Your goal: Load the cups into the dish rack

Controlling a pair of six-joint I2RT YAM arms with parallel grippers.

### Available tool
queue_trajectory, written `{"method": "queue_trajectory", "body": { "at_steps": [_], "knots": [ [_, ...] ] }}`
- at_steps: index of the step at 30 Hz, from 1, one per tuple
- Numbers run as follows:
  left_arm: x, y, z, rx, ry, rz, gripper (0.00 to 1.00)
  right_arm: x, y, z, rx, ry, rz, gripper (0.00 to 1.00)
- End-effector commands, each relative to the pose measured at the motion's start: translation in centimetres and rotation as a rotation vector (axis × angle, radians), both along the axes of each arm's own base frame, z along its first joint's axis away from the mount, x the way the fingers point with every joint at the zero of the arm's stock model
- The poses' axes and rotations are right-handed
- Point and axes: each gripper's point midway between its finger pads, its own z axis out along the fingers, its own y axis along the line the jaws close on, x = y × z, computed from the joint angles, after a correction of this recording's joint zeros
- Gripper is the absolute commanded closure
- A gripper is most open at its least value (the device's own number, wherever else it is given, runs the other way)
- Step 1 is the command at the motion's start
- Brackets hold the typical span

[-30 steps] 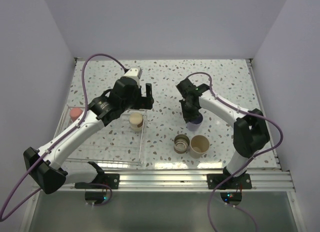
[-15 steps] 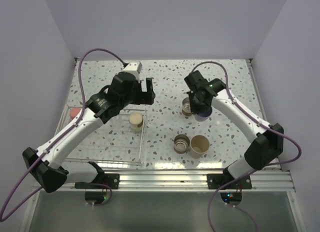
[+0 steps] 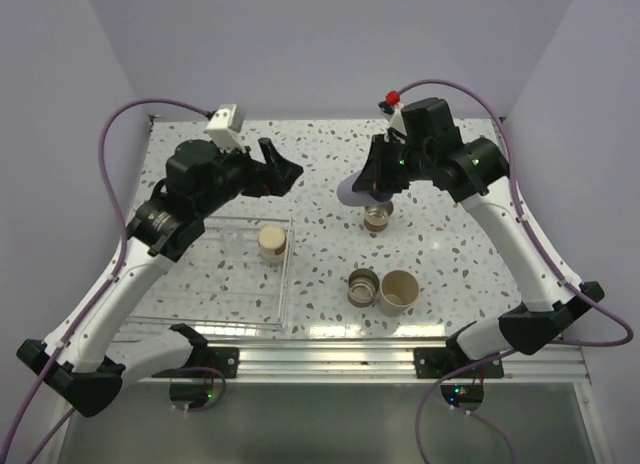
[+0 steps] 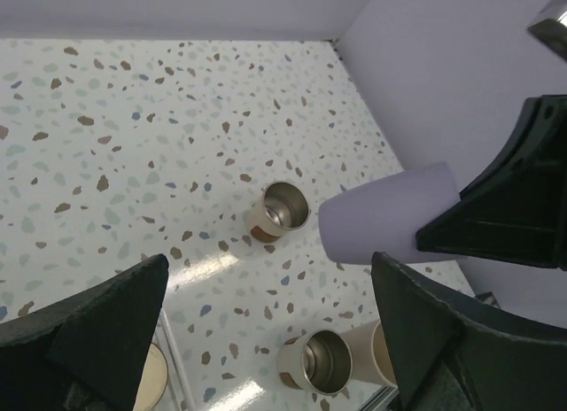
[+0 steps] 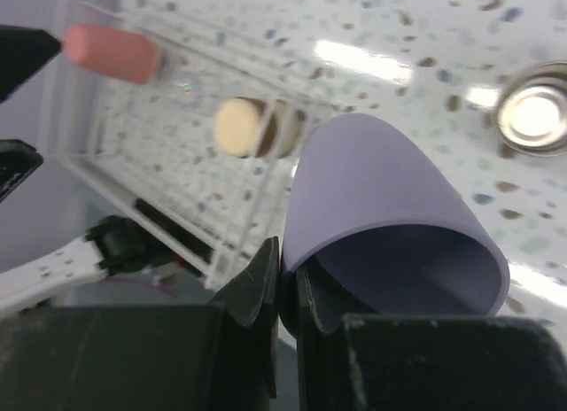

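My right gripper point(image 3: 383, 176) is shut on the rim of a lavender cup point(image 3: 354, 191), held tilted in the air above the table; in the right wrist view the fingers point(image 5: 288, 262) pinch the cup's wall point(image 5: 381, 198). My left gripper point(image 3: 280, 169) is open and empty, raised over the clear dish rack's point(image 3: 215, 284) far right corner. A cream cup point(image 3: 271, 242) and a coral cup point(image 5: 111, 52) lie in the rack. Two metallic cups point(image 3: 377, 218) point(image 3: 362, 286) and a beige cup point(image 3: 398, 291) stand on the table. The lavender cup also shows in the left wrist view point(image 4: 390, 218).
The rack's clear wall point(image 5: 177, 207) lies below and to the left of the held cup. The left arm hides the rack's far left part in the top view. Side walls close in the table left and right.
My right gripper has lifted the lavender cup off the table and tipped it, swinging back and up. My left arm has risen, still open.
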Motion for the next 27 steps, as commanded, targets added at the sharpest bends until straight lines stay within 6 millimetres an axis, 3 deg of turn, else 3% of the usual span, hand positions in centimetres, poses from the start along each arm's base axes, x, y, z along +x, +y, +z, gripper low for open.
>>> {"method": "queue_trajectory", "body": {
  "at_steps": [1, 2, 3, 5, 6, 7, 9, 13, 22, 27],
  "knots": [
    [-1.8, 0.6, 4.7, -0.201, -0.115, -0.099, 0.00, -2.5, 5.0, 6.1, 0.342, 0.000, 0.196, 1.00],
    [-2.6, 0.3, 6.1, -0.256, -0.155, -0.150, 0.00, -2.8, 5.8, 6.9, 0.409, 0.033, 0.198, 1.00],
    [-3.5, 0.7, 6.4, -0.281, -0.181, -0.166, 0.00, -3.5, 7.0, 9.0, 0.506, 0.013, 0.274, 1.00],
    [-4.9, 0.5, 8.1, -0.340, -0.236, -0.220, 0.00, -3.9, 8.2, 9.8, 0.623, 0.097, 0.286, 1.00],
    [-5.6, 0.7, 8.2, -0.356, -0.246, -0.233, 0.00, -3.9, 9.0, 12.1, 0.711, 0.039, 0.340, 1.00],
    [-6.0, 0.7, 8.5, -0.369, -0.254, -0.243, 0.00, -4.3, 9.5, 11.9, 0.754, 0.083, 0.374, 1.00],
    [-7.3, 1.0, 9.5, -0.404, -0.287, -0.258, 0.00, -4.1, 10.4, 13.3, 0.868, 0.120, 0.403, 1.00],
    [-8.9, 2.3, 11.7, -0.444, -0.357, -0.238, 0.00, -4.3, 10.9, 15.4, 0.977, 0.152, 0.459, 1.00],
    [-9.7, 3.7, 12.2, -0.443, -0.356, -0.181, 0.00, -6.1, 10.2, 19.5, 1.157, 0.204, 0.529, 1.00],
    [-11.0, 4.2, 13.6, -0.489, -0.403, -0.192, 0.00, -6.5, 9.6, 21.0, 1.293, 0.217, 0.567, 1.00]
  ]
}}
